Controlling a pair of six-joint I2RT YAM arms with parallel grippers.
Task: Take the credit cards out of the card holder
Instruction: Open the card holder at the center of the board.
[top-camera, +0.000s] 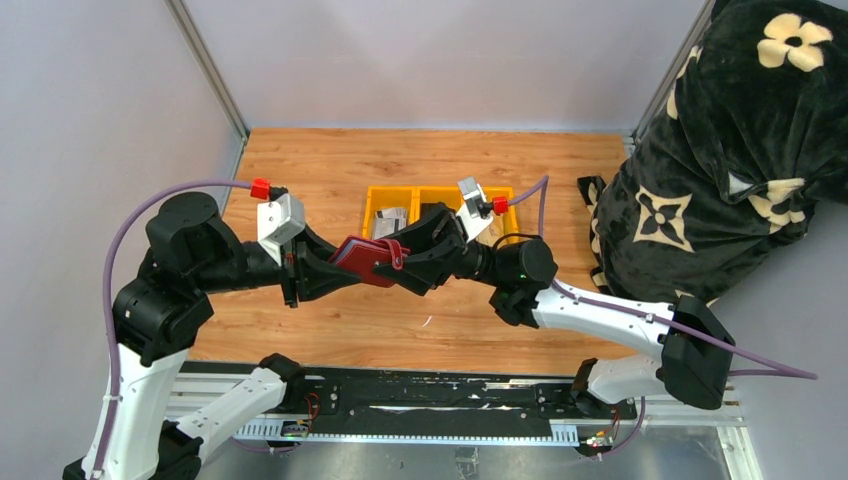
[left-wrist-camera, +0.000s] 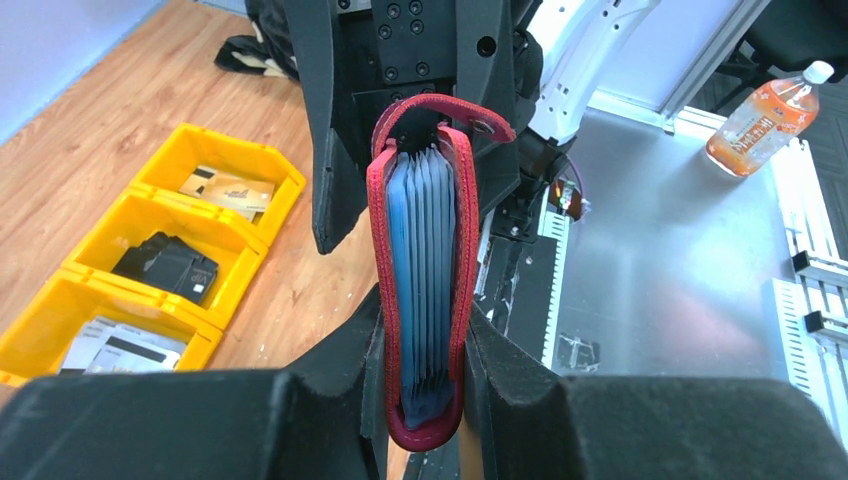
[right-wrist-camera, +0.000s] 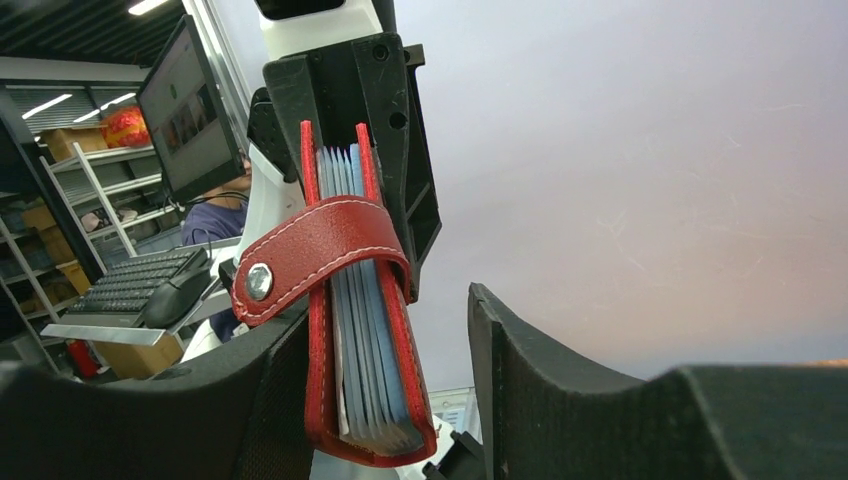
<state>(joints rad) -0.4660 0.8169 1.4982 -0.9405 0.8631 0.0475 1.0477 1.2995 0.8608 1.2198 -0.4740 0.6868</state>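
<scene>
The dark-red card holder (top-camera: 365, 260) hangs in the air between both arms, above the wooden table. My left gripper (left-wrist-camera: 425, 400) is shut on its spine end, one finger on each cover. Blue-grey pockets (left-wrist-camera: 425, 250) fill the card holder (left-wrist-camera: 380, 300). Its strap tab (right-wrist-camera: 300, 255) is wrapped over the open end. My right gripper (right-wrist-camera: 390, 330) is open around that end: the left finger lies against the card holder (right-wrist-camera: 318, 380), while the right finger (right-wrist-camera: 520, 380) stands clear of it. Credit cards lie in the yellow bin: a tan-gold one (left-wrist-camera: 230, 190) and grey-white ones (left-wrist-camera: 120, 345).
The yellow three-part bin (top-camera: 440, 195) sits behind the arms, and its middle part holds a black wallet-like object (left-wrist-camera: 170, 265). A black flower-patterned blanket (top-camera: 740, 150) is heaped at the right. An orange drink bottle (left-wrist-camera: 760, 120) stands on the metal surface by the bases.
</scene>
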